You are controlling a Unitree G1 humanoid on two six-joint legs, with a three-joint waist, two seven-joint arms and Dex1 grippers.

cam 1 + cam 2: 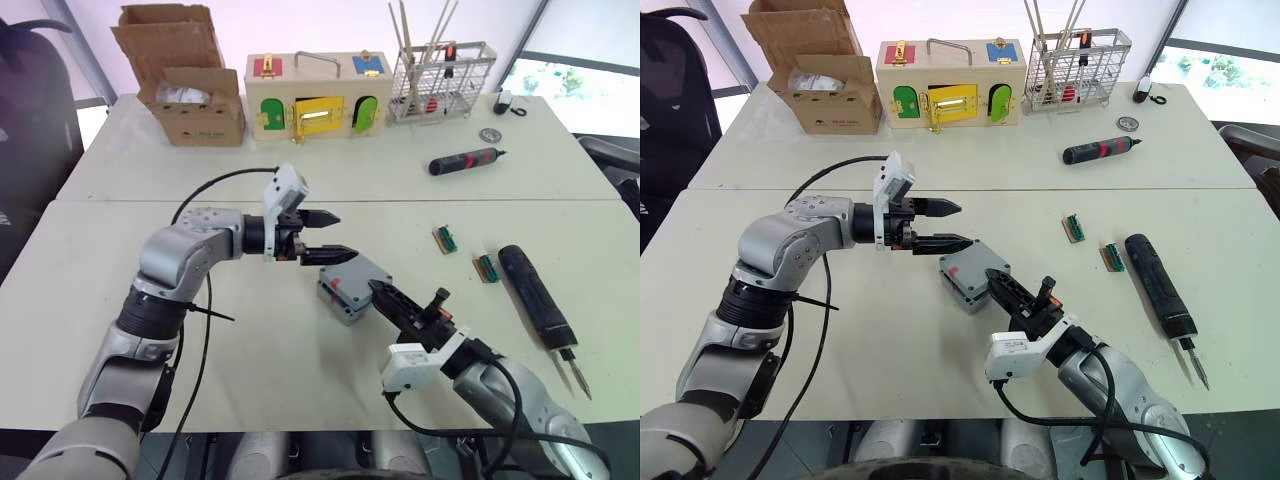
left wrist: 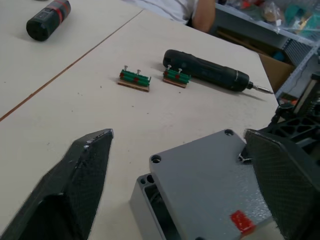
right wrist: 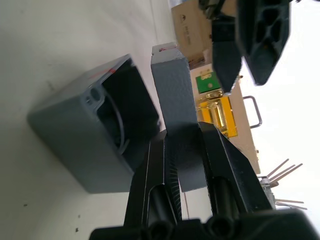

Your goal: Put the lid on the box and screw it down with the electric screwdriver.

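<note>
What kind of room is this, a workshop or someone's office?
Most likely a workshop or test lab. The white table carries tools: an electric screwdriver and a smaller black-and-red screwdriver. A wire rack and a wooden box with coloured doors sit behind.

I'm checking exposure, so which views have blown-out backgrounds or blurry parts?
Left eye view: window behind the wire rack washes out white. Right wrist view: white wall is overexposed, right gripper's fingers loom dark and soft. Left wrist view: left gripper's near fingers are blurred, lid fairly sharp.

Left gripper [image 1: 322, 236] crowds box [image 1: 337, 298] rear; bare table [image 1: 250, 340] beside box gives passage.
</note>
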